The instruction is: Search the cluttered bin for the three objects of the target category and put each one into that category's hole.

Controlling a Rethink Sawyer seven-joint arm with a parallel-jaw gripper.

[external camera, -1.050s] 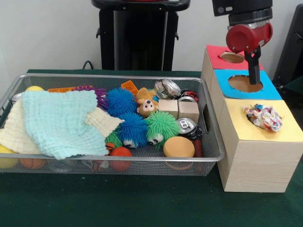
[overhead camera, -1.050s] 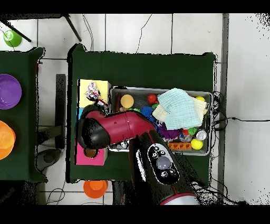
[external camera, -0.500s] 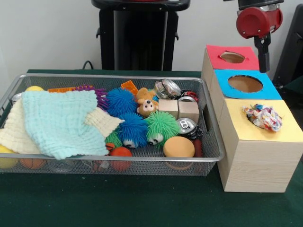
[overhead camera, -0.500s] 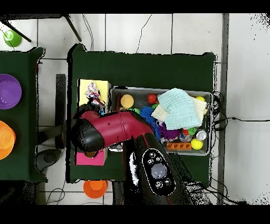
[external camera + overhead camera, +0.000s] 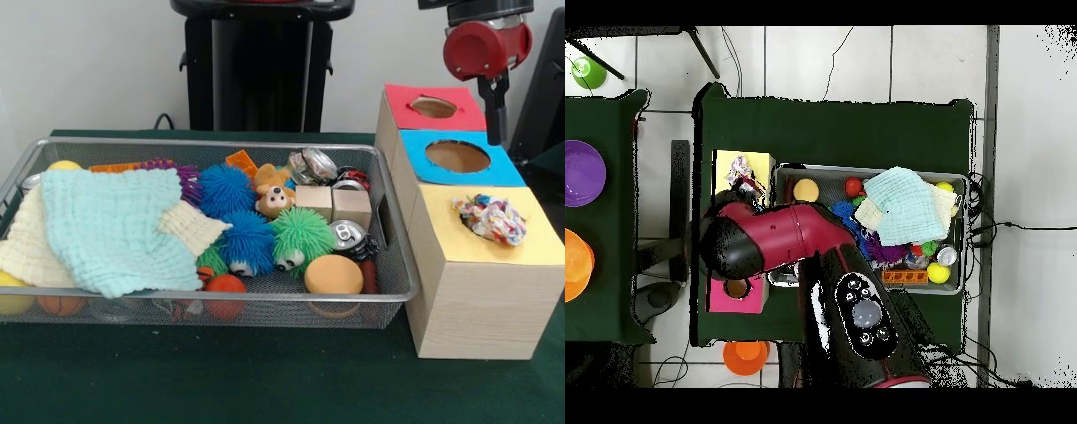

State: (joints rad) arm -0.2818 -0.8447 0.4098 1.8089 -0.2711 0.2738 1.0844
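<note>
While the tool (image 5: 495, 119) hangs, grip unclear, two wooden cubes (image 5: 333, 205) sit binned

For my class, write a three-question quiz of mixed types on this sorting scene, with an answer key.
1. True or false: the multicoloured rope toy lies inside the wire bin.
2. Multiple choice: what colour is the panel the gripper hangs beside? A) yellow B) blue C) green
3. Fill in: the pale blue cloth lies partly over a ____ cloth.

Key
1. False; it rests on the yellow panel of the wooden box.
2. B; the blue panel.
3. Cream.
</note>
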